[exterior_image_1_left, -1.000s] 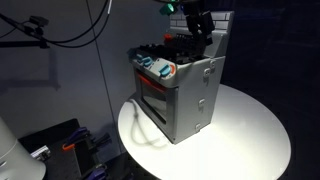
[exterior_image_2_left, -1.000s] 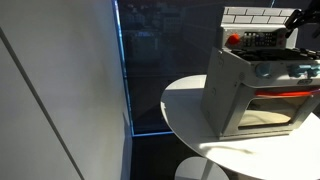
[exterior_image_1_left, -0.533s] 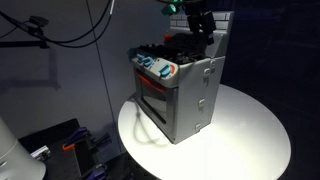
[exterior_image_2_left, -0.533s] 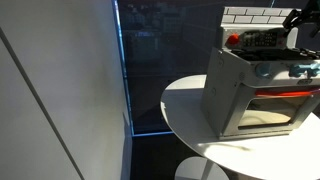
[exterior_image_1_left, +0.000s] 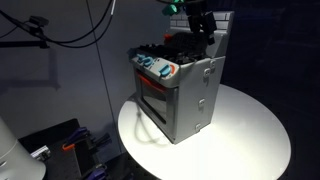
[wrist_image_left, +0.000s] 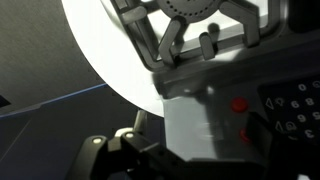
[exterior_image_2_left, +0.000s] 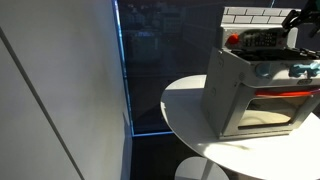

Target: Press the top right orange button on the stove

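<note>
The small grey toy stove [exterior_image_1_left: 180, 95] stands on a round white table [exterior_image_1_left: 250, 135], with a windowed oven door, teal and orange front knobs [exterior_image_1_left: 158, 68] and a white brick back wall [exterior_image_2_left: 255, 15]. It also shows in an exterior view [exterior_image_2_left: 255, 95]. My gripper [exterior_image_1_left: 204, 30] hangs fingers-down over the stove's back top, close to the back wall, and is open and empty; it sits at the right edge of an exterior view [exterior_image_2_left: 297, 28]. In the wrist view the blurred gripper [wrist_image_left: 203, 128] is right beside two red-orange buttons [wrist_image_left: 240, 104] and a dark button panel [wrist_image_left: 292, 105].
The black burner grate [wrist_image_left: 195, 25] lies on the stove top beside the gripper. The table edge [exterior_image_2_left: 185, 125] drops off around the stove. Cables [exterior_image_1_left: 70, 35] hang at the back. A dark partition [exterior_image_2_left: 170, 70] stands beside the table.
</note>
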Robot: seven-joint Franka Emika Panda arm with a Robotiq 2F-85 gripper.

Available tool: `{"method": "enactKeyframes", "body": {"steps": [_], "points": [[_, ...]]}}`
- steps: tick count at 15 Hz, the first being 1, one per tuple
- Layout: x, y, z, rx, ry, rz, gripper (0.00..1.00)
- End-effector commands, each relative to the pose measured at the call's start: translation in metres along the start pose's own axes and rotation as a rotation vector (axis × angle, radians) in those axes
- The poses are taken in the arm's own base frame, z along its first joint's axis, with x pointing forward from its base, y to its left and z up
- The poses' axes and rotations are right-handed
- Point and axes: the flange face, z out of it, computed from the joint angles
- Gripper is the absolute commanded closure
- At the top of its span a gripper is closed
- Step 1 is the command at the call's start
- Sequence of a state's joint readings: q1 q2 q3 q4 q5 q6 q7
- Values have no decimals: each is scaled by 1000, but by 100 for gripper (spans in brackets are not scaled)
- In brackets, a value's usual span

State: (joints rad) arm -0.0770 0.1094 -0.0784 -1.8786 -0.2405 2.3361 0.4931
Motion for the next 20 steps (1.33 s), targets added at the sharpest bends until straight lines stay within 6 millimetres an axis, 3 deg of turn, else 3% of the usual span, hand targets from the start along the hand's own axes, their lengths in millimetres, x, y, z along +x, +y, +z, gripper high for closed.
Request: {"method": "enactKeyframes", "body": {"steps": [1, 8, 20], "points": [[13, -3, 0, -5, 23, 15, 0], [18, -1, 4, -11, 27, 21, 0], [-27, 10, -33, 74, -115, -118, 0]]}}
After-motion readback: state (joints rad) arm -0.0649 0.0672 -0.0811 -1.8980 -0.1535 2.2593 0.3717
